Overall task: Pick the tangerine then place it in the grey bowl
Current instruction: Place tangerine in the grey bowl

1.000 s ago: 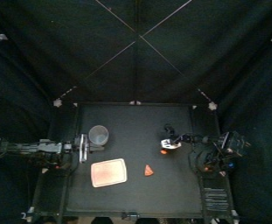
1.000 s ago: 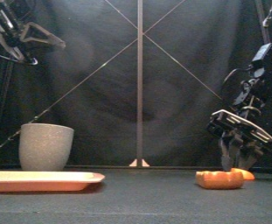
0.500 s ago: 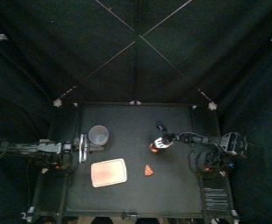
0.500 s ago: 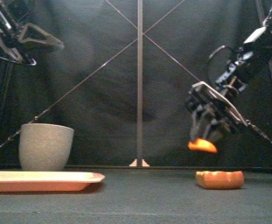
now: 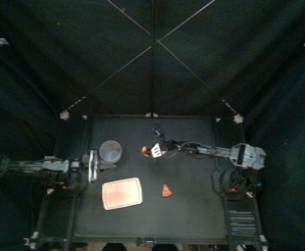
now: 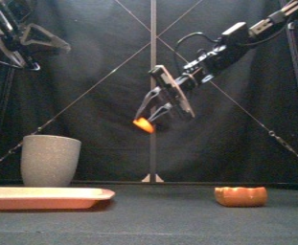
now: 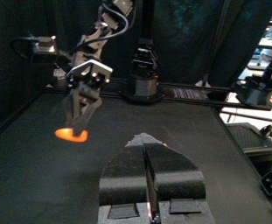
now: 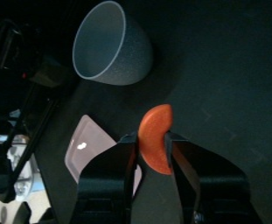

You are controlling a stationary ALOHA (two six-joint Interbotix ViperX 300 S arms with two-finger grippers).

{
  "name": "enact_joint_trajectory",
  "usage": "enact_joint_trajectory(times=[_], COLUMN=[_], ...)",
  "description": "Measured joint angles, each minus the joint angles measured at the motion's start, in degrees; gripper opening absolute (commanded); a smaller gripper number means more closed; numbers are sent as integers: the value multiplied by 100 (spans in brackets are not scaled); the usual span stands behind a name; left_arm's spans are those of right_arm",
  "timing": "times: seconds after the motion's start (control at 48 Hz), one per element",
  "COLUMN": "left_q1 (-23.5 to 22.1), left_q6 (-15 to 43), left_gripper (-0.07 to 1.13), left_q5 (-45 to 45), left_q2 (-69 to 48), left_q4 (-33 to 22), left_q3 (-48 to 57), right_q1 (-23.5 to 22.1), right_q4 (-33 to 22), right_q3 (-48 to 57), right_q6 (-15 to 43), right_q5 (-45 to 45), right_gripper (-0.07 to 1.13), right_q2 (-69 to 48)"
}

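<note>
Black tabletop: right gripper clamped tangerine wedge aloft over middle; grey bowl stood near left edge. Left gripper rested closed there. Transport step; next likely needed travel above bowl, then release.

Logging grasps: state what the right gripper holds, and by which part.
The tangerine wedge, pinched at one end by the right gripper; the rest sticks out.
</note>
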Motion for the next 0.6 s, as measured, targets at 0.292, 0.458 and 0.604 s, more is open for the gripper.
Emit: enact_joint_trajectory(times=[0.292, 0.458, 0.604], left_q1=[0, 9, 18], left_q6=[9, 26, 18], left_gripper=[4, 4, 5], left_q5=[-18, -18, -18], left_q2=[0, 0, 0], left_q4=[0, 0, 0], left_q3=[9, 35, 35], right_q1=[114, 123, 167], right_q4=[-211, -264, -422], right_q3=[-2118, -3331, -4192], right_q6=[9, 9, 18], right_q5=[422, 1037, 1521], right_gripper=[56, 57, 59], right_q2=[1485, 2153, 2698])
